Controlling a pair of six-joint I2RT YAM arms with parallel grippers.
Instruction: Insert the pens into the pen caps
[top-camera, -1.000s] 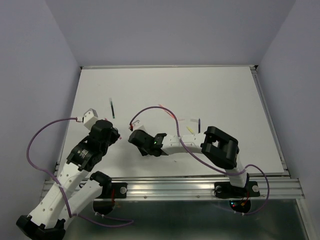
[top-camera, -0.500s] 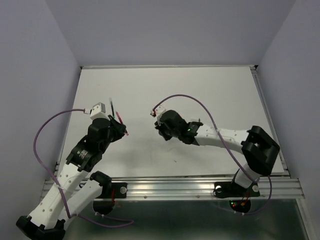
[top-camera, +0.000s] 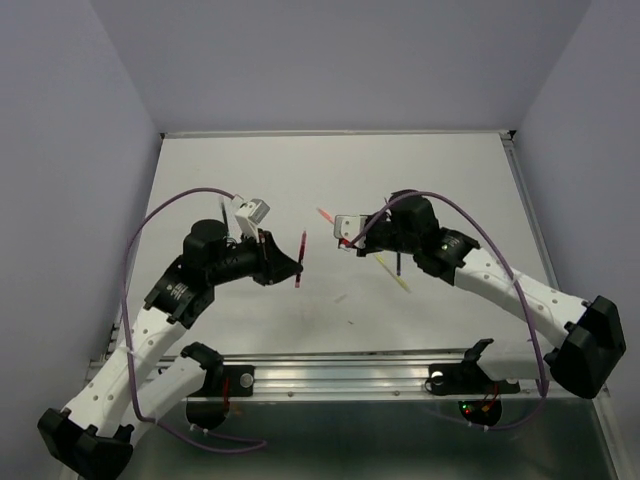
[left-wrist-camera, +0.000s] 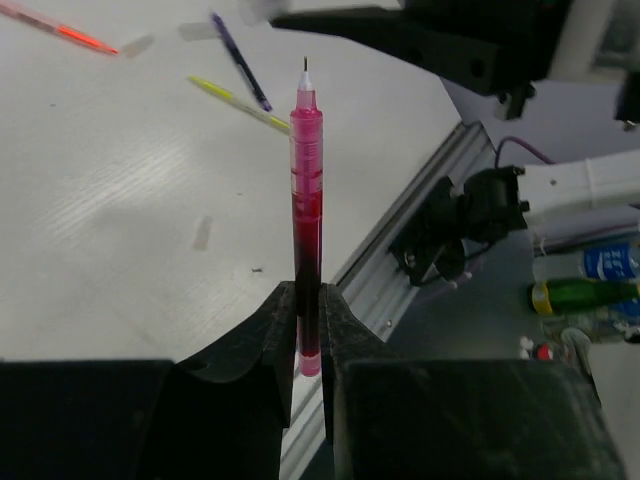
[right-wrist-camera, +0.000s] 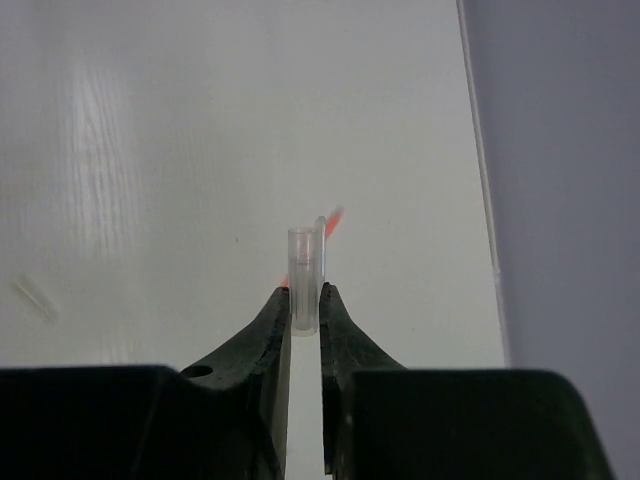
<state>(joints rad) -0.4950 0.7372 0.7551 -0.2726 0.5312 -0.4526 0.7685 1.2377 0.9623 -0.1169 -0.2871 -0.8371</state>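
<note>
My left gripper (top-camera: 288, 266) (left-wrist-camera: 308, 300) is shut on a red pen (top-camera: 301, 258) (left-wrist-camera: 307, 190), which it holds by the back end above the table, tip pointing away from the wrist. My right gripper (top-camera: 352, 238) (right-wrist-camera: 305, 300) is shut on a pen cap (right-wrist-camera: 303, 270), a clear tube standing up between the fingers. The two grippers face each other over the middle of the table, a short gap apart. An orange-pink pen (top-camera: 325, 215) (left-wrist-camera: 60, 28), a yellow pen (top-camera: 392, 272) (left-wrist-camera: 240, 103) and a dark blue pen (left-wrist-camera: 240, 75) lie on the table.
Loose pen caps lie on the white table (top-camera: 450, 180), one near the front (top-camera: 340, 297) (left-wrist-camera: 203, 232) and others by the pens. An aluminium rail (top-camera: 350, 375) runs along the near edge. Walls close in the left, right and back sides.
Both arms have swung toward the table's middle. The left gripper carried the red pen rightward and turned it; the right gripper moved back and right with the cap, so they now face each other.
</note>
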